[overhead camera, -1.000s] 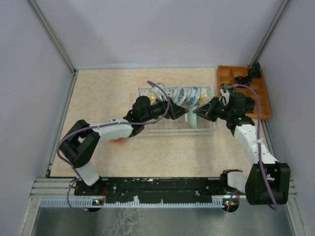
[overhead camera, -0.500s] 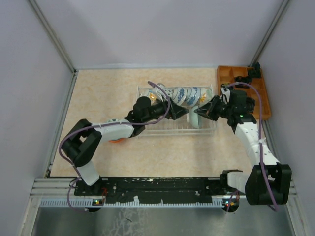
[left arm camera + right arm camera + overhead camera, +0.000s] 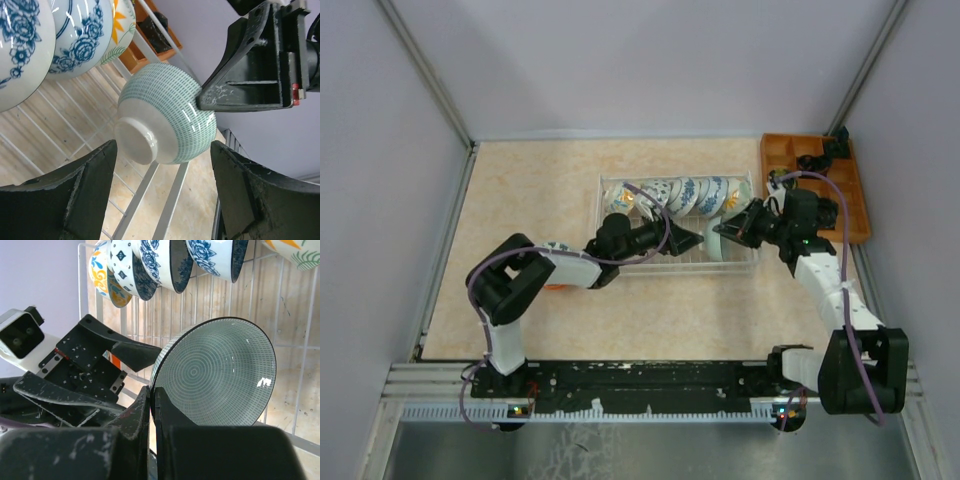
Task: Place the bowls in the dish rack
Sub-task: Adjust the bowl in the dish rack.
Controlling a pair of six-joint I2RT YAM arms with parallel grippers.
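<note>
The dish rack [image 3: 665, 266] lies mid-table, with a row of blue-patterned bowls [image 3: 692, 194] standing on edge along its far side. My right gripper [image 3: 730, 229] is shut on the rim of the green-patterned bowl [image 3: 716, 241] and holds it on edge over the rack's right end. In the right wrist view the fingers [image 3: 145, 410] pinch the rim of that bowl [image 3: 220, 372]. My left gripper [image 3: 693, 238] is open and empty, with its jaws on either side of the bowl's foot [image 3: 165, 120] without touching it.
An orange wooden tray [image 3: 850, 205] holding black items [image 3: 825, 152] stands at the back right, just beyond the right arm. A small orange object [image 3: 552, 286] lies partly hidden under the left forearm. Grey walls enclose the table.
The left arm has folded in and its gripper has come down slightly. The right gripper has shifted a little with the bowl still held.
</note>
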